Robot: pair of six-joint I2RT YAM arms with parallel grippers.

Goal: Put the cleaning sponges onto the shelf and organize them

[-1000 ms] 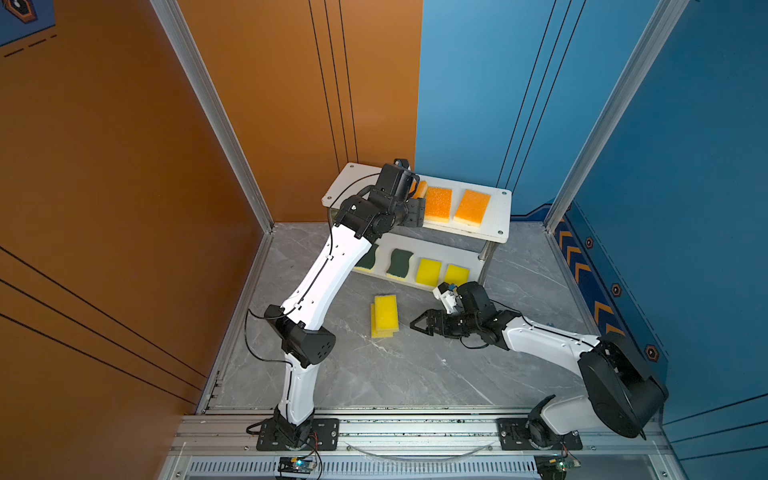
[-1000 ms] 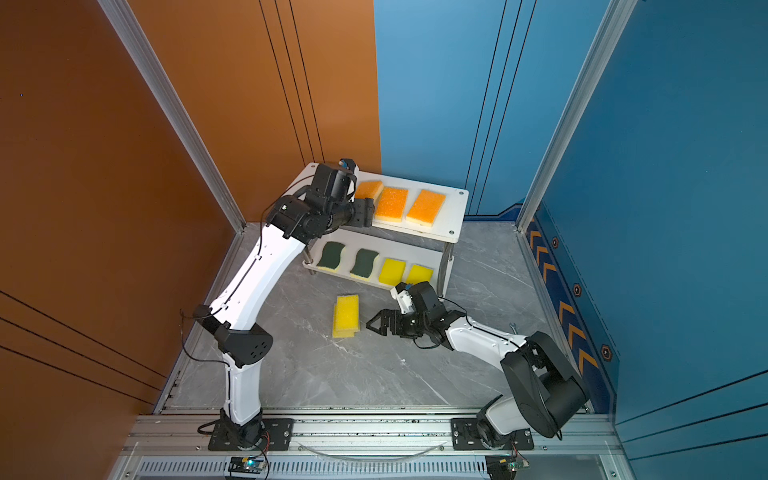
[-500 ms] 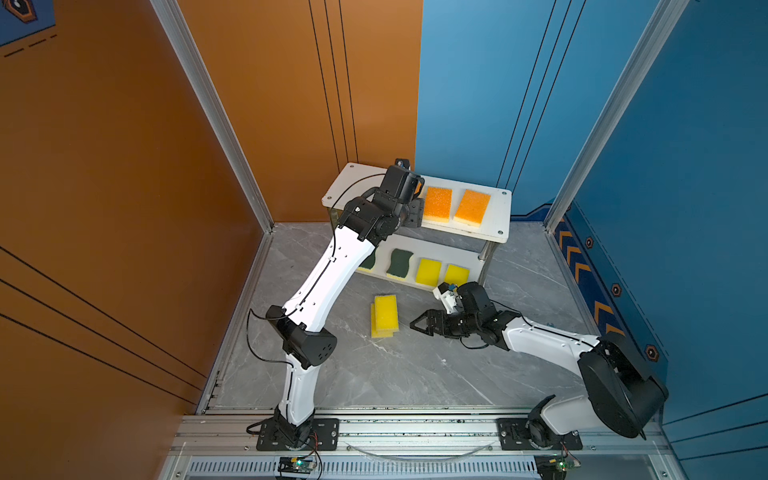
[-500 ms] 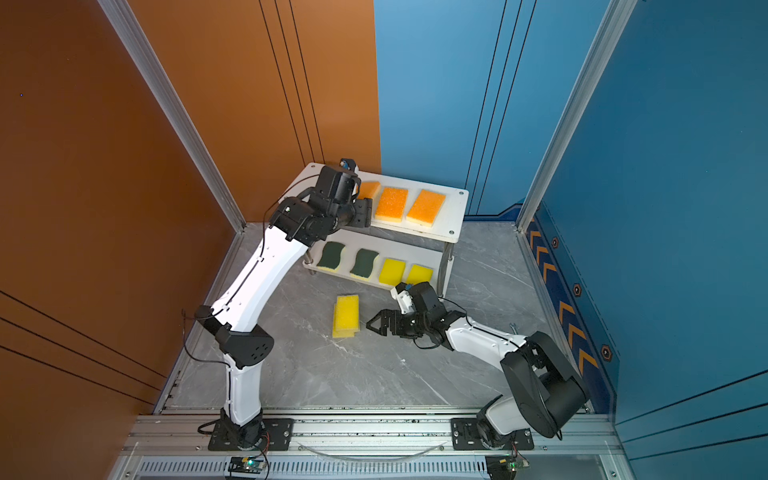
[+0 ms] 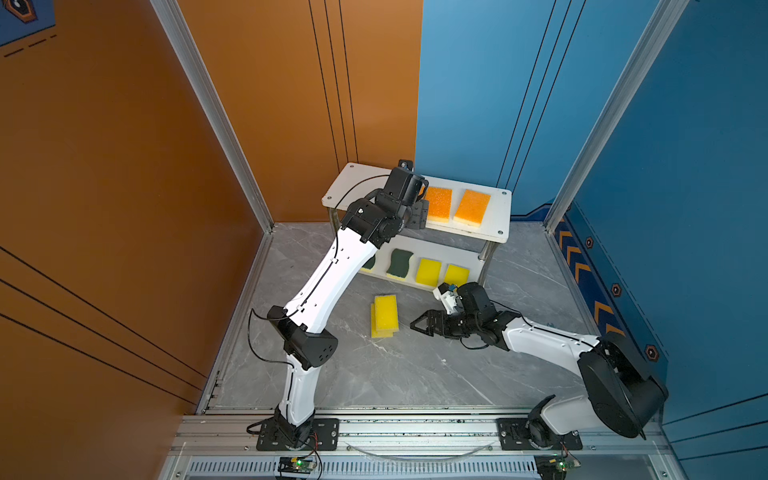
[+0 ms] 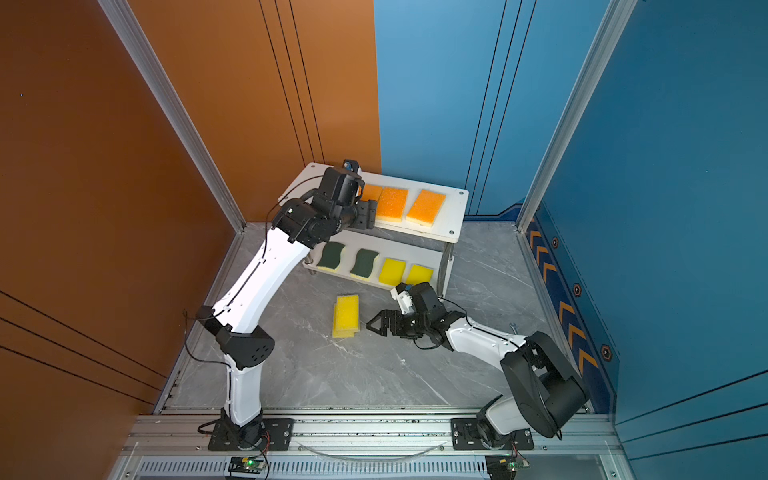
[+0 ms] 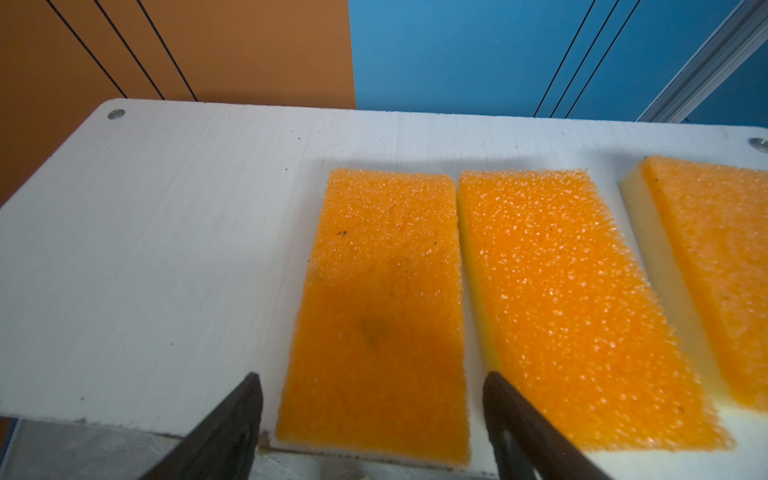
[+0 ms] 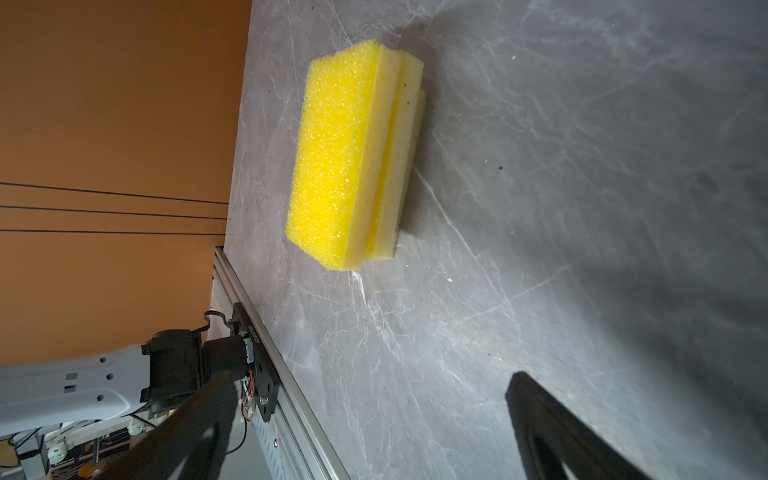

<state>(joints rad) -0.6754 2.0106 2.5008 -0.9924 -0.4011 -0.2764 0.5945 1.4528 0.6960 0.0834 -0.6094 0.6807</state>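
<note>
The shelf stands at the back, a white two-board rack. Three orange sponges lie side by side on its top board. My left gripper is open, its fingers astride the near end of the leftmost one with a gap on each side. On the lower board lie two green pads and two yellow sponges. Two stacked yellow sponges rest on the floor. My right gripper stands open and empty just right of them.
The floor is grey marble. An orange wall closes the left side and blue panels the right; the back is half orange, half blue. An aluminium rail carrying both arm bases runs along the front. The shelf's chrome leg stands close behind my right wrist.
My left gripper has shifted slightly at the top board beside the leftmost orange sponge. The right arm and the yellow stack on the floor have not moved.
</note>
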